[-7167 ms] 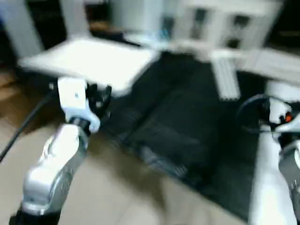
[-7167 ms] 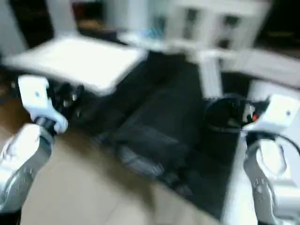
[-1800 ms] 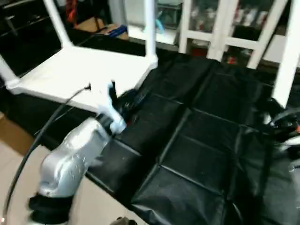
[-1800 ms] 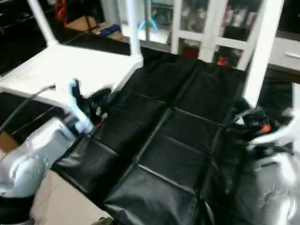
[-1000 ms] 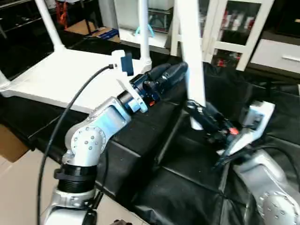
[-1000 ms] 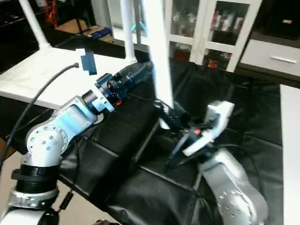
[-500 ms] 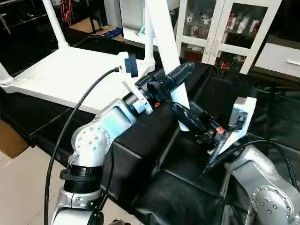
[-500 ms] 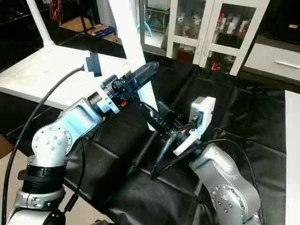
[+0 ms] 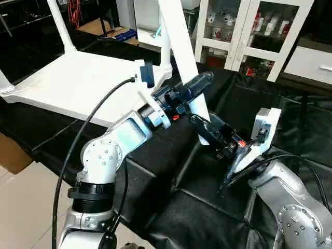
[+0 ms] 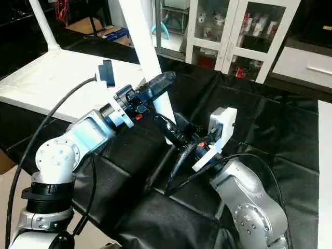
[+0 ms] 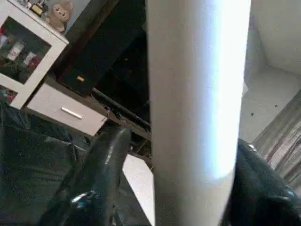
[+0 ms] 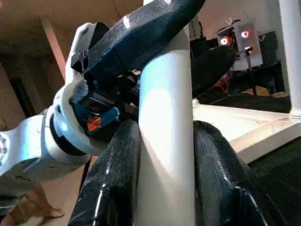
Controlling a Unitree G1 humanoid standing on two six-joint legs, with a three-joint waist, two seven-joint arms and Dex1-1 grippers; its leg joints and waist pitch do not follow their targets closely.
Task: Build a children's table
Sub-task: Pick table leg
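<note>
Since half a second ago the left gripper (image 9: 199,85) has drawn its two black fingers in around the loose white leg (image 9: 179,39), while both arms sit almost where they were near the middle of the frame. That leg rises tilted from the frame's centre up past the top edge, leaning toward the upper left. The right gripper (image 9: 199,124) clamps the leg near its lower end; the right wrist view shows a black finger (image 12: 115,174) pressed to each side of the tube. Just above it the left gripper straddles the same leg, and in the left wrist view its fingers (image 11: 101,169) flank the tube closely, though whether they press it I cannot tell. The tabletop (image 9: 78,85) lies upside down at the upper left, partly on the black cloth (image 9: 290,124), with three legs already standing in its corner sockets, one of them (image 9: 59,26) at the far left corner. A white glass-door cabinet (image 9: 249,31) stands along the top right.
</note>
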